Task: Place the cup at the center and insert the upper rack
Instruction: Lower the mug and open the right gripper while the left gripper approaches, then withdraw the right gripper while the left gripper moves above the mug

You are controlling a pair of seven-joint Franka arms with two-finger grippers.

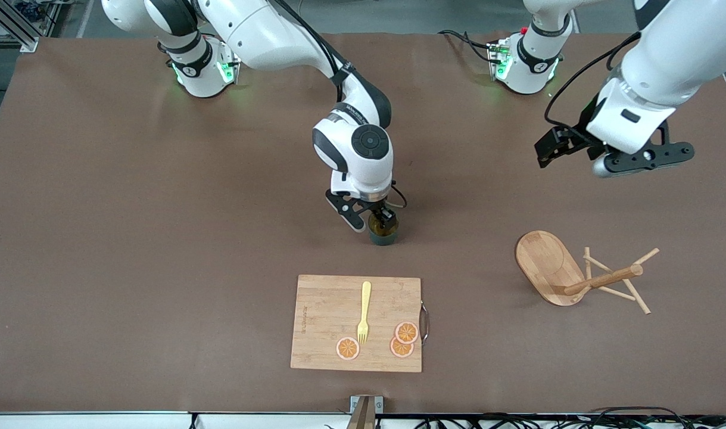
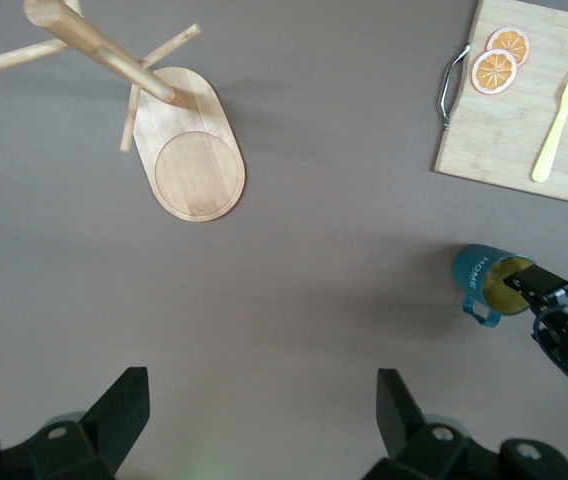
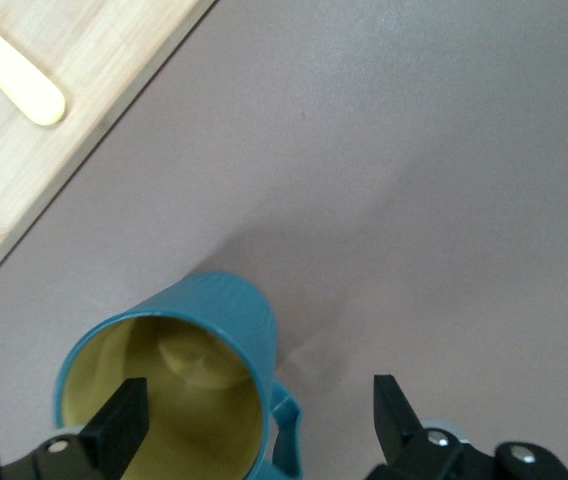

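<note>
Brown table (image 1: 160, 238) — cup (image 1: 383, 233) mid-table

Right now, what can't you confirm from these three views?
- The cup: front view, right gripper covers most of it; whether it rests on the table is unclear.
- Cup's lower rim: right wrist view, cut off by the picture's edge; fingers straddle its wall.
- Upper rack: standing upright; left wrist view cuts off its peg ends.
- Left gripper: front view, fingertips unclear; wrist view shows them open.

A bamboo cutting board (image 1: 327, 322) carries a yellow fork (image 1: 364, 311) and three orange slices (image 1: 401, 339).
</note>
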